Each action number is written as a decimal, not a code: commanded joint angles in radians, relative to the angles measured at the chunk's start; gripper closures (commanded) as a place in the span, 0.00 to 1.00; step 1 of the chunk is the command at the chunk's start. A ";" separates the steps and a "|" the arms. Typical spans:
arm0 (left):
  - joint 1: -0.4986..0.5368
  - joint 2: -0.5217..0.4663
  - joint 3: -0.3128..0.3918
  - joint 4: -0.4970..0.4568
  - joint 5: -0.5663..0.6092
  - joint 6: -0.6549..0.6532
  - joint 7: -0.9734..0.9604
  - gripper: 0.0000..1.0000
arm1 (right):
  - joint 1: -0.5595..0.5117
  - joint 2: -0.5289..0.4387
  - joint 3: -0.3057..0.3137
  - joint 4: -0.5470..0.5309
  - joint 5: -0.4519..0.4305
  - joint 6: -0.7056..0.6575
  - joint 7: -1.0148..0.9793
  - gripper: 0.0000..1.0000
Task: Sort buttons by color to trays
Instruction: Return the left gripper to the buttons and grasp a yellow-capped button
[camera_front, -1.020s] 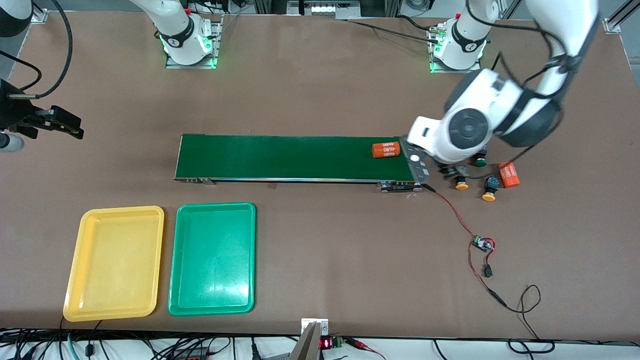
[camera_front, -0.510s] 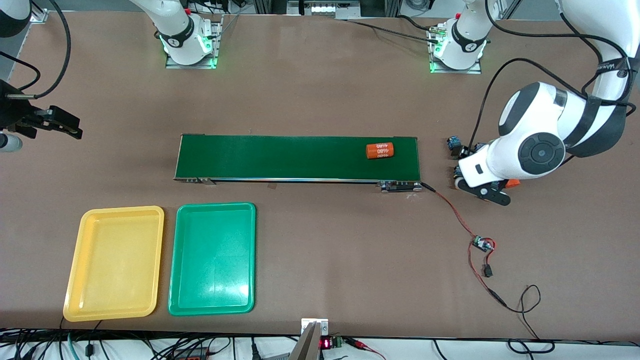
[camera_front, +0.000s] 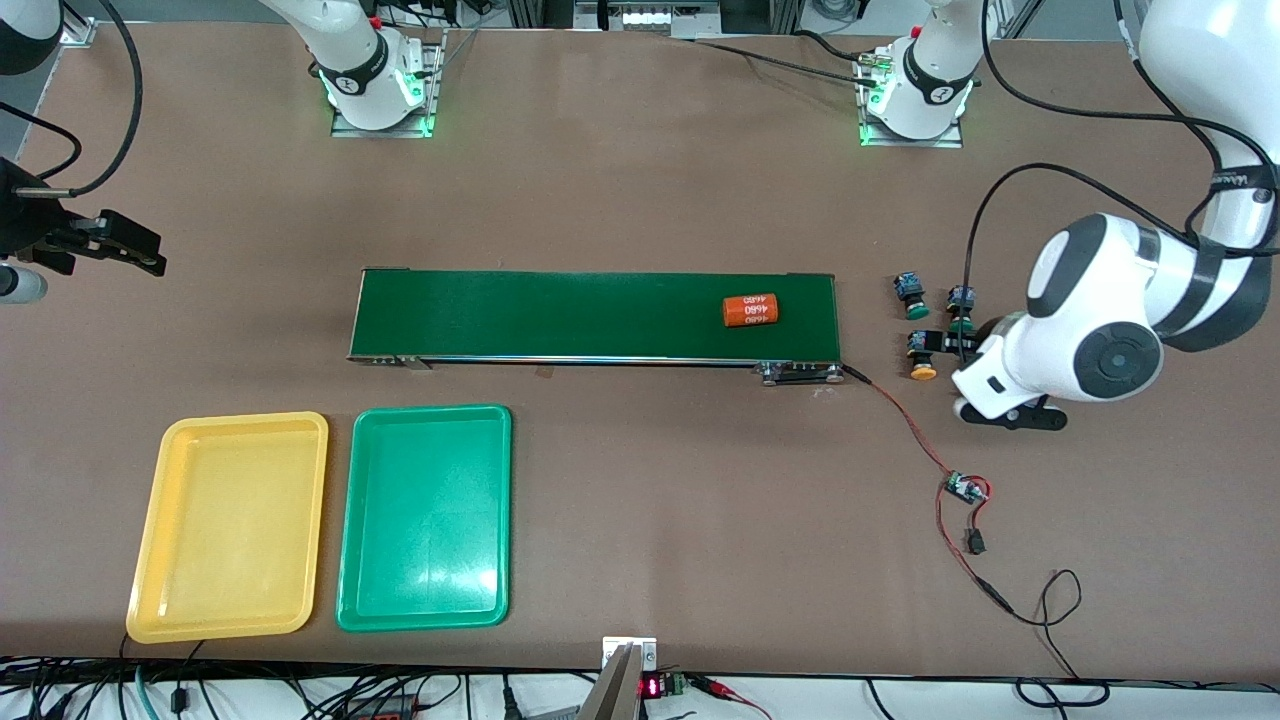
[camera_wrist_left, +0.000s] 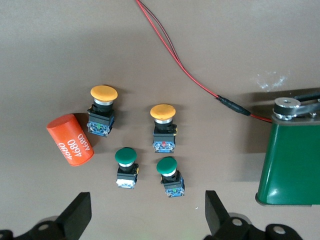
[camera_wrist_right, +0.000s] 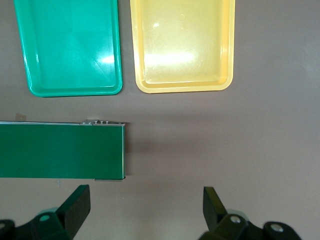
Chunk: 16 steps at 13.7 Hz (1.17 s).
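Observation:
Four buttons lie on the table off the belt's end nearest the left arm. Two have yellow-orange caps (camera_wrist_left: 103, 93) (camera_wrist_left: 163, 111) and two have green caps (camera_wrist_left: 125, 156) (camera_wrist_left: 167, 165). In the front view three of them show (camera_front: 908, 288) (camera_front: 961, 298) (camera_front: 921, 346), and the left arm's hand covers the fourth. My left gripper (camera_wrist_left: 146, 220) hangs open and empty over bare table just beside the green-capped pair. The yellow tray (camera_front: 230, 525) and the green tray (camera_front: 425, 515) lie empty side by side near the front camera. My right gripper (camera_wrist_right: 145, 207) waits open and empty, high over the table by the belt's other end.
A long dark-green belt (camera_front: 560, 315) crosses the middle with an orange "4680" cylinder (camera_front: 750, 310) on it. A second orange cylinder (camera_wrist_left: 70, 140) lies beside the buttons. A red wire with a small board (camera_front: 965, 488) trails from the belt's end toward the front camera.
The left arm swung off the belt's end to over the table beside the buttons, uncovering one of them. The cylinder on the belt drifted toward the right arm's end. The right arm stayed still.

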 joint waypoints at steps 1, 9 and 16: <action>0.005 0.070 -0.008 0.021 0.019 -0.014 -0.024 0.06 | -0.004 -0.021 0.006 -0.018 0.005 -0.009 0.012 0.00; 0.103 0.001 -0.002 -0.418 0.151 0.528 -0.054 0.08 | -0.004 -0.020 0.006 -0.018 0.005 -0.009 0.012 0.00; 0.117 0.006 -0.003 -0.493 0.153 0.597 -0.135 0.56 | -0.005 -0.020 0.006 -0.018 0.005 -0.009 0.012 0.00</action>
